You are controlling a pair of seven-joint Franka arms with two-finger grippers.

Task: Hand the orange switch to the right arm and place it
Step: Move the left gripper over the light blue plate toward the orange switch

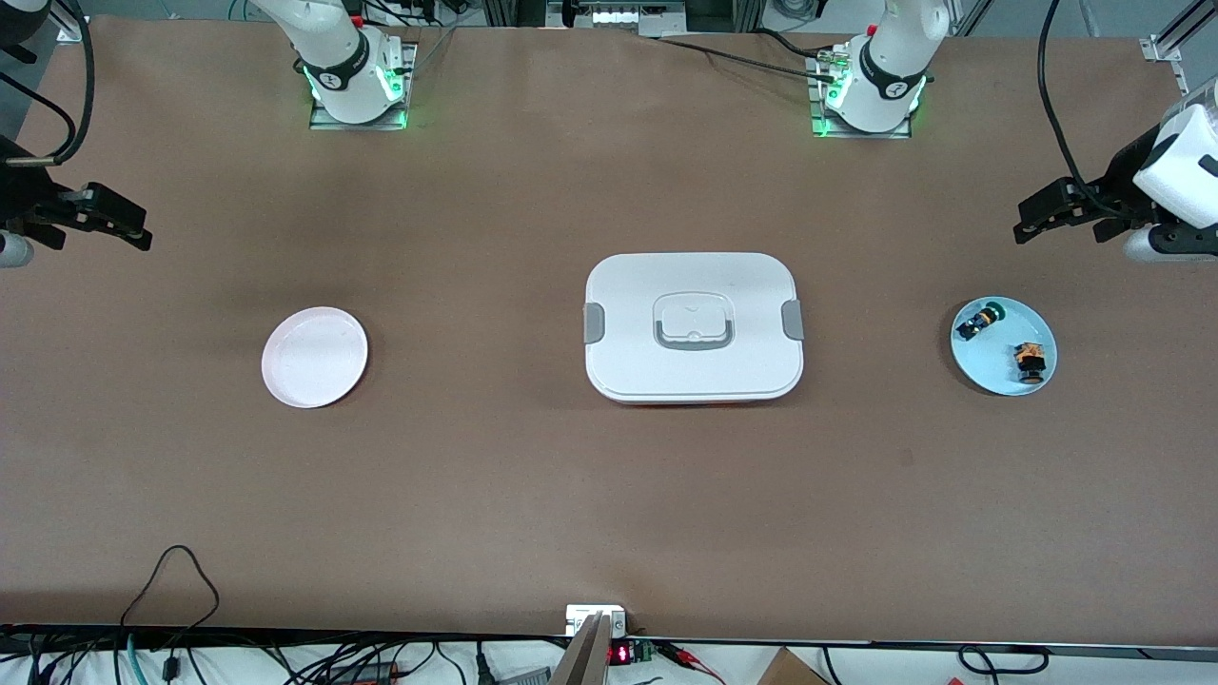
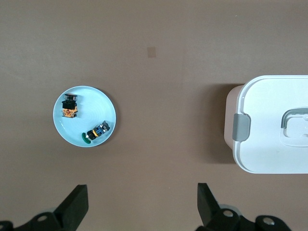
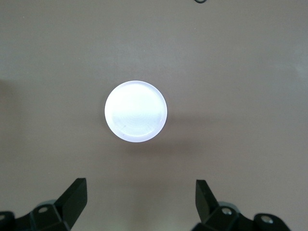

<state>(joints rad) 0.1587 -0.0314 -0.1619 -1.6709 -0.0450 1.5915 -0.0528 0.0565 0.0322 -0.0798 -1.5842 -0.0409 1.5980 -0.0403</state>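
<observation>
Both black grippers, left and right, hung open, empty; tiny orange-capped black switch lay on round pale-blue plate.

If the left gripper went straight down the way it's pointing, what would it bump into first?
Probably just bare table. The open left gripper points down between the blue plate holding the switches and the white box; depth is hard to judge.
</observation>
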